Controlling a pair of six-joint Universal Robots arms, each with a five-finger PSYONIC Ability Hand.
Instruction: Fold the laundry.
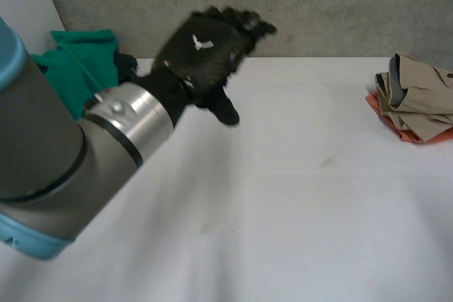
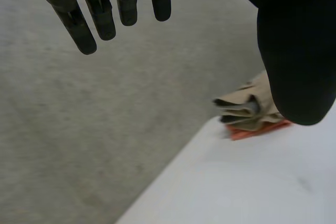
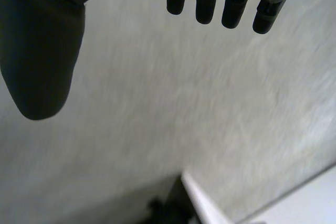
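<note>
A crumpled green garment lies at the table's back left corner with a dark piece beside it. At the right edge sits a folded beige garment on top of an orange one. My left hand is raised above the back left of the white table, just right of the green garment, open and holding nothing. In the left wrist view its fingers are straight, and the folded stack shows beyond its thumb. My right hand is open and empty, its fingers straight, facing the grey wall.
A grey concrete wall runs behind the table. My left arm crosses the near left part of the table. A table corner shows far below the right hand.
</note>
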